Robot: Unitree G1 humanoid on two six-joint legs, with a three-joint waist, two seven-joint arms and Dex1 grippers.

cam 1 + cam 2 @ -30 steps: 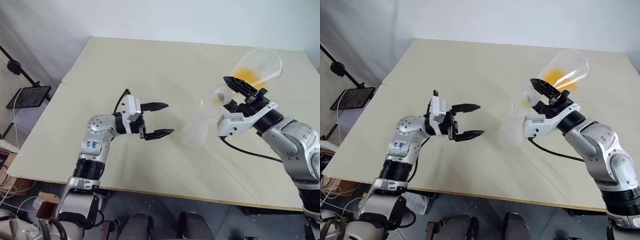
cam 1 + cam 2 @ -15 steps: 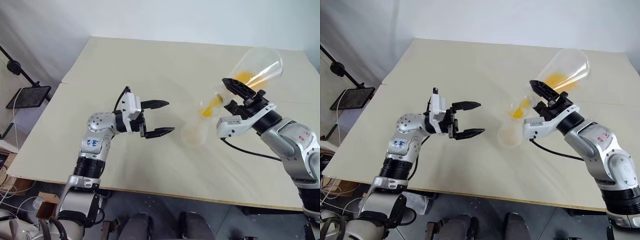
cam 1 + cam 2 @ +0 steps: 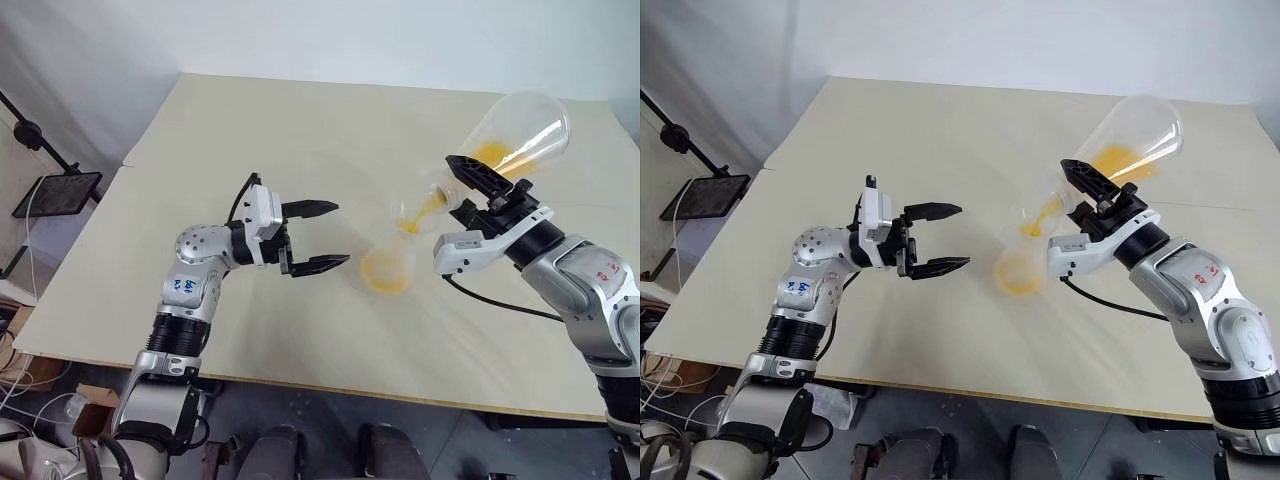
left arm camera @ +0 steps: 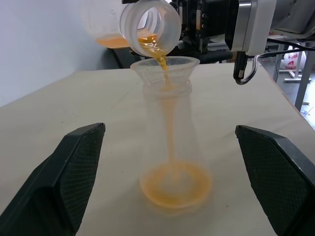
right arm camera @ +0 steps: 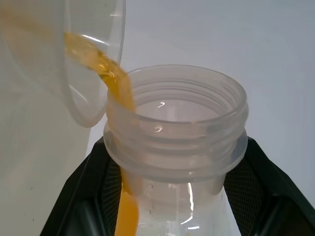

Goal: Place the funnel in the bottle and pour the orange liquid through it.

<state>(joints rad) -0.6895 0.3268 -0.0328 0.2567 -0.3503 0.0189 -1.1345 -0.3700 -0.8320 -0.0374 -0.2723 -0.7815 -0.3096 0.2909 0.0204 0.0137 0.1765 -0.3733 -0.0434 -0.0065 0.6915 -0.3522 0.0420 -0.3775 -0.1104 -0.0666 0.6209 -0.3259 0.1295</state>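
The right tool [image 3: 470, 190] grips the clear flask [image 3: 515, 130] by its neck, tipped so the orange liquid [image 4: 167, 113] streams through the funnel [image 4: 165, 66] seated in the frosted bottle [image 4: 170, 142] on the counter [image 3: 300, 120]; the left tool [image 3: 315, 237] waits beside, fingers spread, grasping nothing.

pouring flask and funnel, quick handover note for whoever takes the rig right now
Right pincer: shut on the neck of the tilted pouring flask, held above the table.
Left pincer: open, empty, level beside the bottle, not touching it.
Funnel: seated in the bottle's mouth; the bottle stands upright on the table.
Done: funnel placed, pour under way; a stream of orange liquid runs through the funnel and pools in the bottle's base.
Left: some orange liquid remains in the pouring flask; finish the pour, then set the flask down.
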